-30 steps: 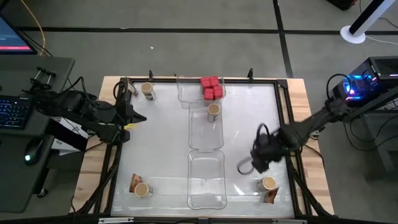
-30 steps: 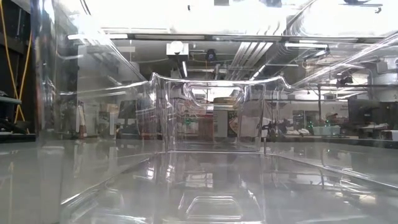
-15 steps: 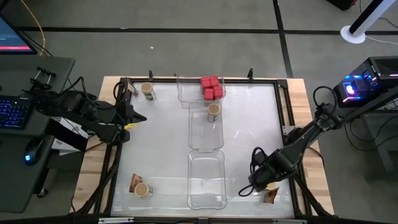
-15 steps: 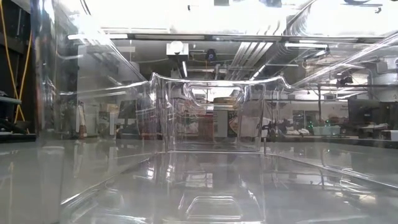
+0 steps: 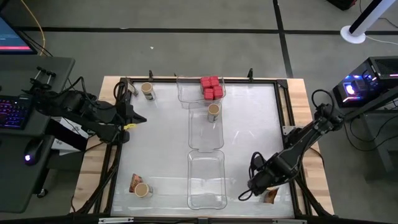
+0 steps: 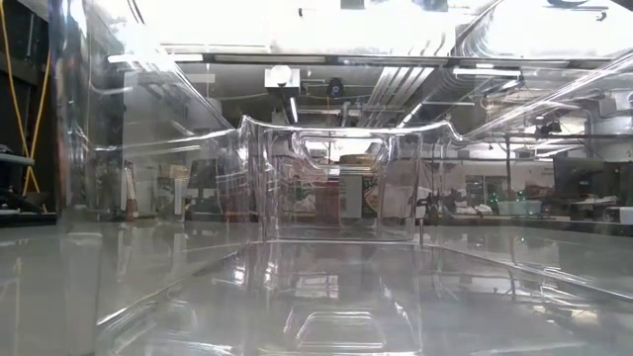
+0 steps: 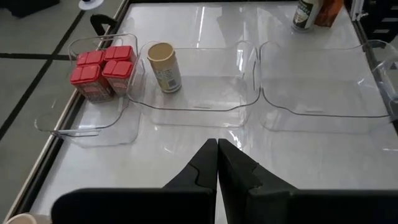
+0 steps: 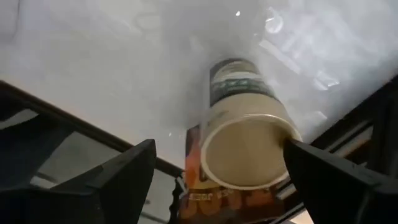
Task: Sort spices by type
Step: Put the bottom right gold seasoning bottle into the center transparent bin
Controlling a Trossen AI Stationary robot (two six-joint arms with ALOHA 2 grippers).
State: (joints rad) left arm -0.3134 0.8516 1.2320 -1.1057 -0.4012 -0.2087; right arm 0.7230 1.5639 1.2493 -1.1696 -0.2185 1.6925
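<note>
Right claw (image 8: 217,168) spread wide around tan-topped jar (image 8: 245,146), hidden overhead, left claw (image 7: 217,163) shut

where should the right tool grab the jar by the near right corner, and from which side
Grip the round jar across its cylindrical body just below the tan lid, coming straight down from above. It stands upright, and the right tool hangs open with one finger either side. A brown-orange packet sits close beside it, so keep the fingers clear.

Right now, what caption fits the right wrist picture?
Open right gripper straddles a tan-topped jar beside an orange packet.
</note>
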